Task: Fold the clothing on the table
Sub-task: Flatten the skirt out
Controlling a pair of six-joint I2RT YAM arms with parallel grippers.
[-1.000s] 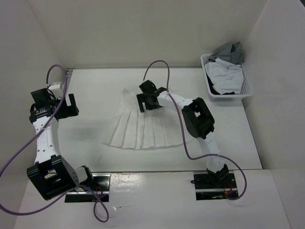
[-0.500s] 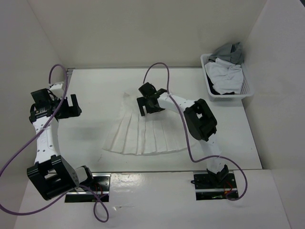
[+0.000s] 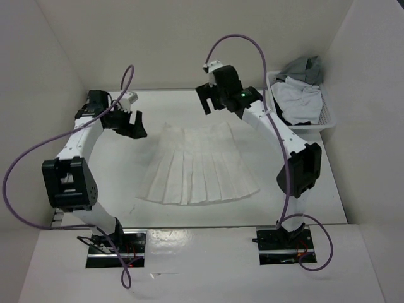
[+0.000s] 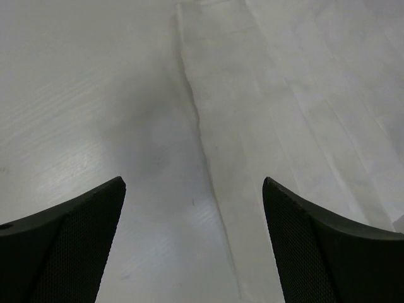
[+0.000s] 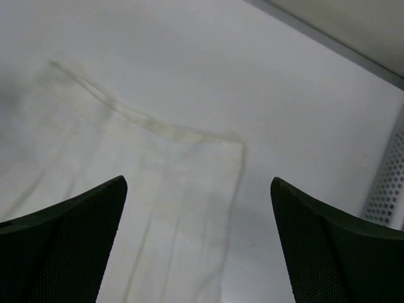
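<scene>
Mid-table, a little toward the near side: white pleated skirt (image 3: 199, 167) lies flat and spread on the table (image 3: 120, 177). Fan shape. Narrow waist points to the far edge, wide hem faces the near edge and the arm bases. Pleat lines run far to near, splaying outward toward the hem. Broadest span is the hem, running left to right. The hem's right corner sits slightly farther than its left, so the whole piece is turned a touch. No fold in it yet.

Left claw (image 3: 131, 124): hovers just beside the skirt's far-left corner, over bare tabletop, jaws spread wide, nothing between them. Its wrist view looks down on the skirt's left side edge, which runs away between the two fingertips, with cloth to the right of that line and bare table to the left. The tips do not touch the surface.

Right claw (image 3: 213, 106): beyond the waist, near its right end, jaws likewise wide apart and empty. Its wrist view shows the waistband's right corner framed between the fingertips, with a slight ripple along the band.

Far right corner: white perforated basket (image 3: 325, 121), well apart from the skirt, holding a white garment (image 3: 297, 98) and a grey garment (image 3: 306, 68) heaped at its far end.
</scene>
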